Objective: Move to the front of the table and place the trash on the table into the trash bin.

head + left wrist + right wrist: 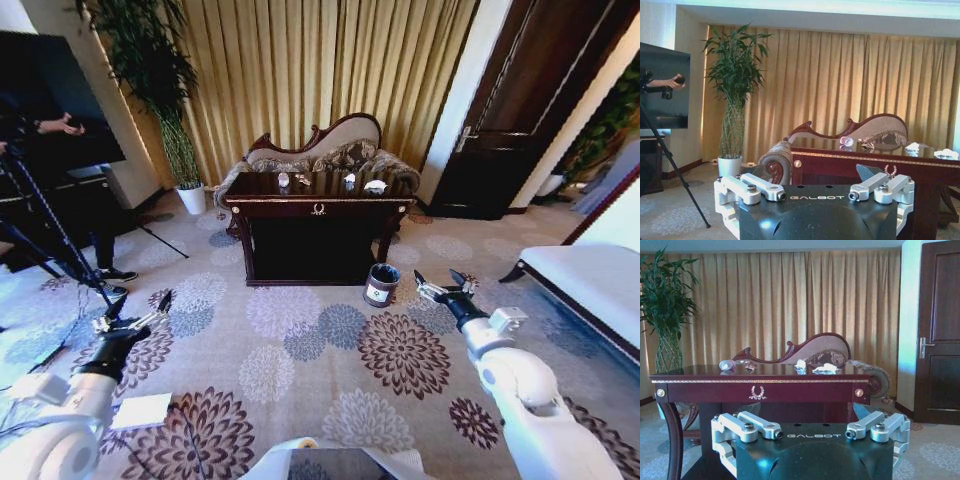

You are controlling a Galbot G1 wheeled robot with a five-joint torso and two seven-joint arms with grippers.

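Both grippers — left point(135, 318), right point(442, 284) — open, empty; trash point(825, 368) prob. on table point(318, 210).

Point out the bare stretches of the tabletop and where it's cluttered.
On the table, the middle is bare, between the wrapper beside the bottle toward the plant side and the white paper lump toward the door side. The front edge is also bare. Crowded: both back clusters.

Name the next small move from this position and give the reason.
Probably drive forward: the table with the trash and the trash bin stand across open carpet, beyond the left gripper and right gripper, both open and empty.
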